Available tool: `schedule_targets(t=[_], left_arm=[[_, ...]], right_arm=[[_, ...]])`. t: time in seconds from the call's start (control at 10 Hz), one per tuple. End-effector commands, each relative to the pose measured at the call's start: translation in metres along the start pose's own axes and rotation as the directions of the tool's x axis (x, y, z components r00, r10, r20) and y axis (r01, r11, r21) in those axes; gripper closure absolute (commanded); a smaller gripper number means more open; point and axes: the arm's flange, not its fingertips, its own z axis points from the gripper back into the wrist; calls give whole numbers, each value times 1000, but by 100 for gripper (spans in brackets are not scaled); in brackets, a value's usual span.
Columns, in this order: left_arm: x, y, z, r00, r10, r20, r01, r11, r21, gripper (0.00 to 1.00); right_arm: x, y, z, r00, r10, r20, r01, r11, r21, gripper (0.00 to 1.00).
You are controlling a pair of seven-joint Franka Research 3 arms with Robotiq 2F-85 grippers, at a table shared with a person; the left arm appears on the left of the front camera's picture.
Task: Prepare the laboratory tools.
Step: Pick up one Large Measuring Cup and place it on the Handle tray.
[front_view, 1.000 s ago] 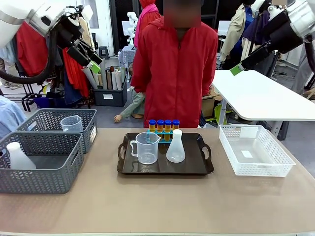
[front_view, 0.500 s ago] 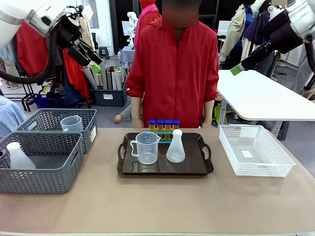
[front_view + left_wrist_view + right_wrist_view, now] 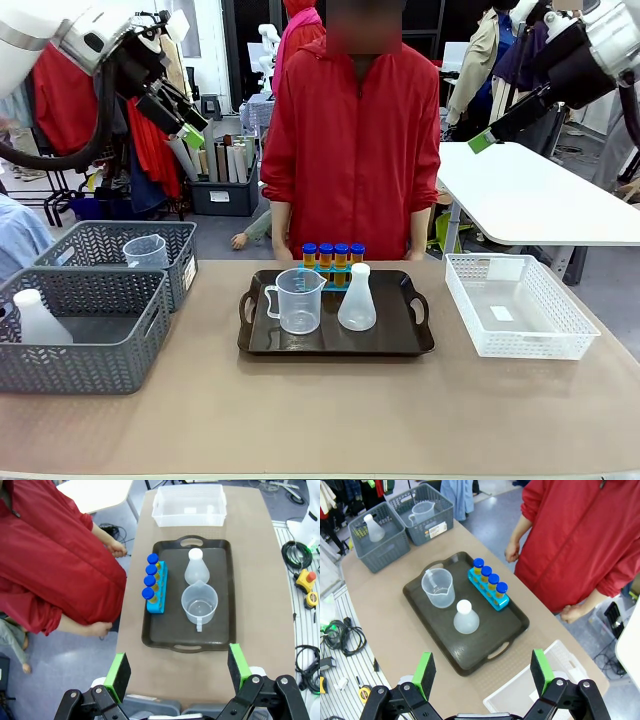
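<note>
Conical flask (image 3: pixel 357 299) stands upright on the dark tray (image 3: pixel 336 342) at mid-counter, right of the measuring jug (image 3: pixel 297 300), which touches or nearly touches it. Jug handle points toward my left side. Behind both, at the tray's far edge by the person in red, the blue rack (image 3: pixel 331 268) holds four amber blue-capped tubes (image 3: pixel 332 253) in a row running left to right. My left gripper (image 3: pixel 175 671) hangs high, well above and left of the tray, jaws apart and holding nothing; seen through that wrist, the tray lies straight ahead, long side running away from me. My right gripper (image 3: pixel 482 672) hangs equally high on the right, jaws apart, empty, the flask directly ahead and below. Judgement: the flask lies slightly nearer my right arm, the jug and its handle nearer my left. Flask neck vertical, so a descent from above with jaws straddling the neck looks the cleanest approach.
</note>
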Motion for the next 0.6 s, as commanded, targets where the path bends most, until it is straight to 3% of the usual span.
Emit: schedule_targets(t=[0.0, 0.5], left_arm=[[-1, 0, 2, 1000, 2, 0, -2, 1000, 4, 0], [-1, 0, 2, 1000, 2, 0, -2, 1000, 4, 0]], right_arm=[[0, -1, 0, 1000, 2, 16, -2, 1000, 16, 0], [0, -1, 0, 1000, 2, 16, -2, 1000, 16, 0]])
